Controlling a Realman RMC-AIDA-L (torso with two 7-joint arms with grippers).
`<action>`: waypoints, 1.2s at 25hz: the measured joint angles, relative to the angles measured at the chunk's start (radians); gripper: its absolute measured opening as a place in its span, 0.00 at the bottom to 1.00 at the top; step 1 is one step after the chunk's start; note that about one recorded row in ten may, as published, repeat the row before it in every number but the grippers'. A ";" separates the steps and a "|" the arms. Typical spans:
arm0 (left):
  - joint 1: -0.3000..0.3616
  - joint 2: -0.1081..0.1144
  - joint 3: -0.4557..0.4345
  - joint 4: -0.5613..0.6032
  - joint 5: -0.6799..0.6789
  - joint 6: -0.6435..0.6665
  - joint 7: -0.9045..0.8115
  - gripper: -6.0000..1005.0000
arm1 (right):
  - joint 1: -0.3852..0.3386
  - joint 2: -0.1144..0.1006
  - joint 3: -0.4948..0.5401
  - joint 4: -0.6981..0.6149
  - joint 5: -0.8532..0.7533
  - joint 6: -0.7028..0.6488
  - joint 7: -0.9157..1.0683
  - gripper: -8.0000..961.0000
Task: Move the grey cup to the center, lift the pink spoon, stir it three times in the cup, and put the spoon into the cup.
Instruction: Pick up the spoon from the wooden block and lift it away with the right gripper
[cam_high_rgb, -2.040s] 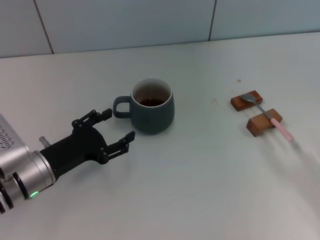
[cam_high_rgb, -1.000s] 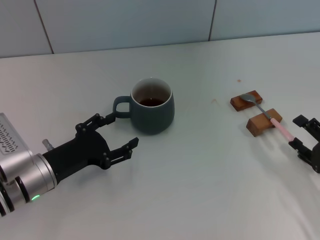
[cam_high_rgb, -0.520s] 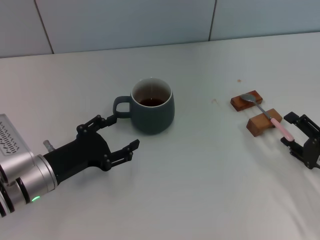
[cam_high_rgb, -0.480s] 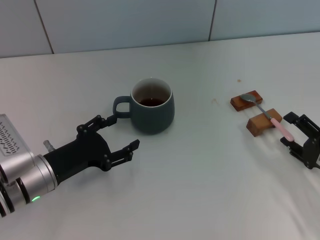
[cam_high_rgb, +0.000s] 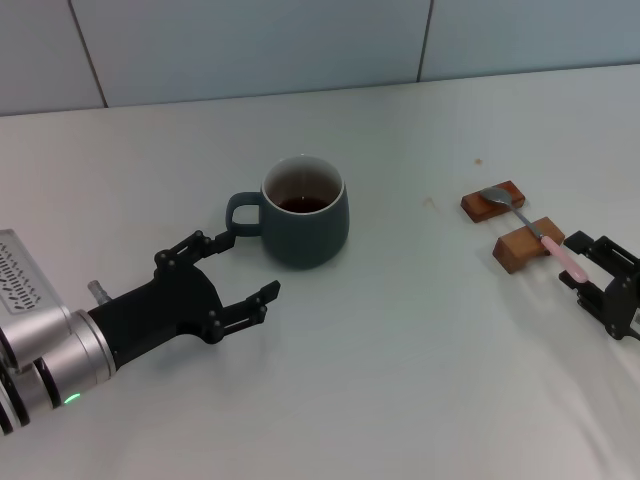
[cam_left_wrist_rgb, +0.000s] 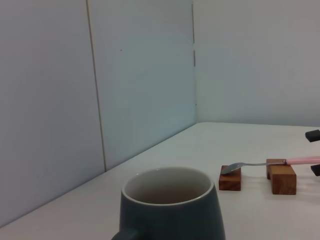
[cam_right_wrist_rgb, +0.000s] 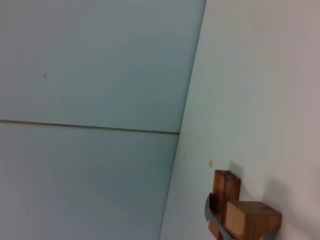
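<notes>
The right pincer (cam_high_rgb: 591, 270) is held wide around the slim pink-handled metal spoon (cam_high_rgb: 540, 236); the left pincer (cam_high_rgb: 232, 267) is held wide near the round dark blue-grey mug (cam_high_rgb: 305, 212).

Two wooden blocks (cam_high_rgb: 510, 226), white table (cam_high_rgb: 400, 380)

Even, diffuse, cool-toned illumination from above; no hard glare in any view. In the head view the rounded dark blue-grey ceramic mug (cam_high_rgb: 305, 211) casts only a faint, soft shadow on the matt white tabletop (cam_high_rgb: 400, 380), and the two small brown wooden blocks (cam_high_rgb: 510, 225) show similarly weak shadows. The pale tiled wall (cam_high_rgb: 250, 45) is uniformly lit. In the left wrist view the mug (cam_left_wrist_rgb: 170, 207), close to the lens, appears slightly soft. The right wrist view is tilted, with blocks (cam_right_wrist_rgb: 240, 212) reasonably sharp.
</notes>
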 joint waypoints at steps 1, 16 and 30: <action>0.000 0.000 0.000 0.000 0.000 0.000 0.000 0.84 | 0.000 0.000 0.000 0.000 0.000 0.001 0.002 0.69; 0.000 -0.002 0.001 -0.001 0.000 0.000 0.004 0.84 | -0.004 0.002 0.000 0.000 0.000 0.006 0.004 0.42; 0.001 -0.001 0.008 -0.003 0.000 0.000 0.004 0.84 | -0.048 0.020 0.027 -0.049 0.012 -0.055 -0.098 0.13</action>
